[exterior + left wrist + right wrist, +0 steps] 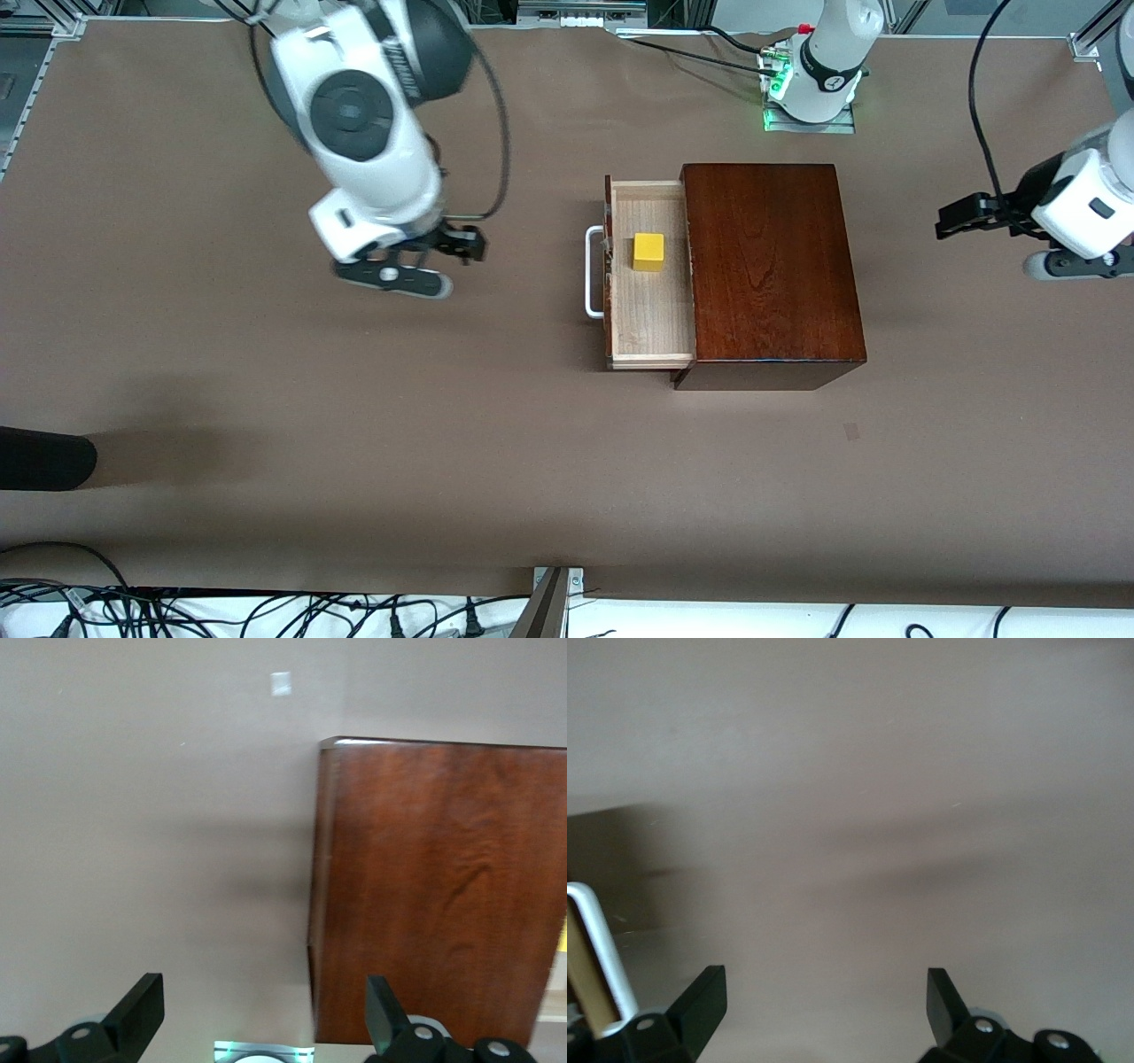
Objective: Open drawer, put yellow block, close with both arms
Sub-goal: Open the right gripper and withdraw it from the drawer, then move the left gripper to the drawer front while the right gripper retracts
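Observation:
The drawer [651,332] stands pulled out of the reddish-brown wooden box [771,266] toward the right arm's end of the table, its white handle [592,275] leading. The yellow block [648,252] lies inside the drawer on its pale floor. My right gripper [469,244] is open and empty over bare table, well off from the handle; the right wrist view [824,983] shows the handle [602,948] at its edge. My left gripper [946,220] is open and empty, beside the box at the left arm's end; the left wrist view [263,992] shows the box top [443,886].
The left arm's green-lit base [811,89] stands by the box's back corner. A black object [44,456] juts in near the table's front edge at the right arm's end. Cables lie along the front edge. A small pale mark [851,431] is on the table.

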You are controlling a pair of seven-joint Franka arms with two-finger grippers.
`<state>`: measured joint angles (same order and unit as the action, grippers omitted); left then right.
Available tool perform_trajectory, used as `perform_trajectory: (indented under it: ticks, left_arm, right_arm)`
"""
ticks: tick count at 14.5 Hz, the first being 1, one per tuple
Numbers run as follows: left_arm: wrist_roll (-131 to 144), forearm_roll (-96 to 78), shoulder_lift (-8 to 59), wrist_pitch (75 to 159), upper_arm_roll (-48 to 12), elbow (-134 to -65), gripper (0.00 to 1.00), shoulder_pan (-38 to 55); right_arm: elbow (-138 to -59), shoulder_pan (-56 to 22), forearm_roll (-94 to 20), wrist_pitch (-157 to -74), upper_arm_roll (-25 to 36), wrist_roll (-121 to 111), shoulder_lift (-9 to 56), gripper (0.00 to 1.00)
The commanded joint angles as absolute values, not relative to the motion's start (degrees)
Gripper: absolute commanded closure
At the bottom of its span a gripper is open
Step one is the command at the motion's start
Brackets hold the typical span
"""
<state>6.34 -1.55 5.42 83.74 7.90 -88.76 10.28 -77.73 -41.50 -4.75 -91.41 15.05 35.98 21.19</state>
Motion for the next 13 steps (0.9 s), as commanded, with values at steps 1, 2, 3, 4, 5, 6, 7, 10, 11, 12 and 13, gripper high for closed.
perform_trajectory:
  ticks: [1, 2, 3, 4, 5, 6, 7, 10, 11, 12, 13]
  left_arm:
    - [14.1, -2.9, 6.9, 81.5, 3.9, -84.6, 0.0, 11.3]
    - [17.7, -3.0, 7.4, 81.5, 1.8, -84.1, 0.0, 11.8]
    - [21.9, -3.1, 8.3, 81.5, -0.4, -83.9, 0.0, 12.0]
    - [26.9, -3.0, 9.0, 81.6, -2.7, -83.8, 0.0, 12.6]
    - [32.2, -3.1, 10.1, 81.6, -4.9, -83.7, 0.0, 13.3]
    - [36.5, -3.2, 11.6, 81.8, -6.6, -82.6, 0.0, 13.7]
    - [41.2, -3.0, 13.3, 81.8, -8.7, -81.4, 0.0, 14.4]
    - [55.1, -3.1, 17.7, 82.3, -10.6, -78.1, 0.0, 19.3]
    - [57.6, -3.0, 18.9, 82.8, -10.5, -77.9, 0.0, 22.0]
    - [61.4, -2.8, 19.7, 85.1, -10.4, -78.0, 0.0, 24.2]
    - [66.3, -3.1, 20.8, 87.0, -10.5, -77.9, 0.0, 25.2]
  right_arm:
    - [-84.2, -42.1, -5.5, -92.1, 20.3, 27.9, 15.4, 0.0]
    - [-84.4, -42.1, -5.6, -90.8, 22.4, 24.9, 14.6, 0.0]
    - [-84.4, -42.0, -5.7, -89.4, 24.8, 21.4, 14.3, 0.0]
    - [-84.4, -42.1, -5.7, -88.6, 27.3, 17.7, 13.5, 0.0]
    - [-84.4, -42.0, -6.1, -87.5, 30.0, 14.3, 12.8, 0.0]
    - [-84.4, -42.0, -6.5, -86.1, 32.4, 11.5, 12.4, 0.0]
    - [-84.5, -42.1, -6.6, -85.3, 34.7, 8.7, 12.0, 0.0]
    - [-84.9, -42.0, -6.6, -84.0, 41.1, 0.6, 11.4, 0.0]
    - [-85.9, -42.1, -6.6, -84.1, 43.0, -1.4, 11.2, 0.0]
    - [-87.3, -42.1, -6.5, -84.5, 44.6, -2.7, 10.0, 0.0]
    - [-88.6, -42.1, -6.3, -84.9, 46.0, -3.6, 8.9, 0.0]
